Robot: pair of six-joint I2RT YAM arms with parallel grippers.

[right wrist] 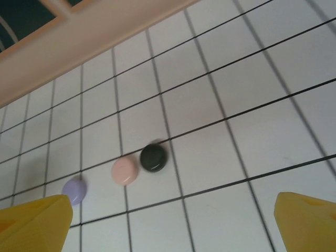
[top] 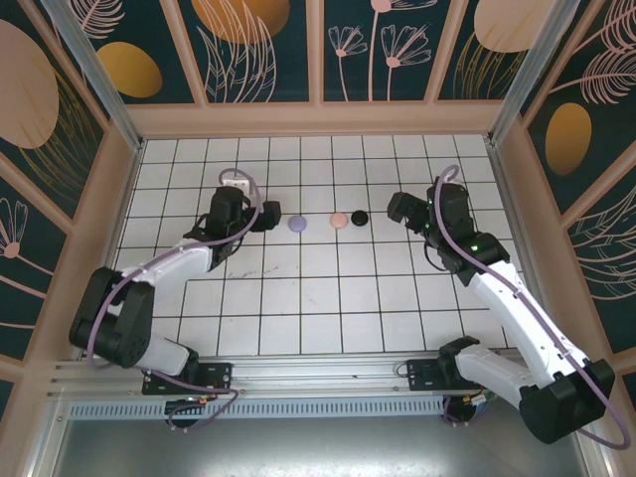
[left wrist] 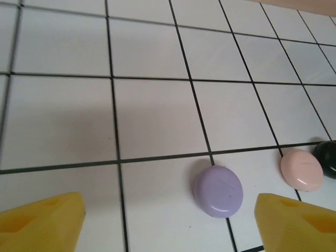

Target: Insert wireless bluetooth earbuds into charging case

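Jaws on the left claw (top: 265, 216) are standing wide apart and gripping nothing. Its yellow fingers (left wrist: 42, 223) are sitting in the two lower corners of the left wrist view, with bare tile between them. The lilac case (left wrist: 218, 190) is lying on the table (top: 318, 298) just ahead of that gap, nearer the right-hand finger and apart from both. The right claw (top: 400, 207) is likewise hanging wide open and holding nothing, its fingers (right wrist: 307, 223) touching no object. From above, three small round cases are lying in a row between the two claws. Lilac is sitting near the left claw, the pink case (top: 339, 220) in the middle, and the black case (top: 359, 216) just beside it on the right claw's side. Whether pink and black are touching cannot be told. All three are lying closed, and whether earbuds are sitting inside cannot be told. Bare tile is stretching between the right claw and the black case. The top view is also showing a white block (top: 237, 184) that is part of the left arm, by its claw. The right wrist view is taking in all three cases from farther off, with the wooden wall (right wrist: 94, 47) running behind them. The left wrist view is cutting the black case at its right edge.
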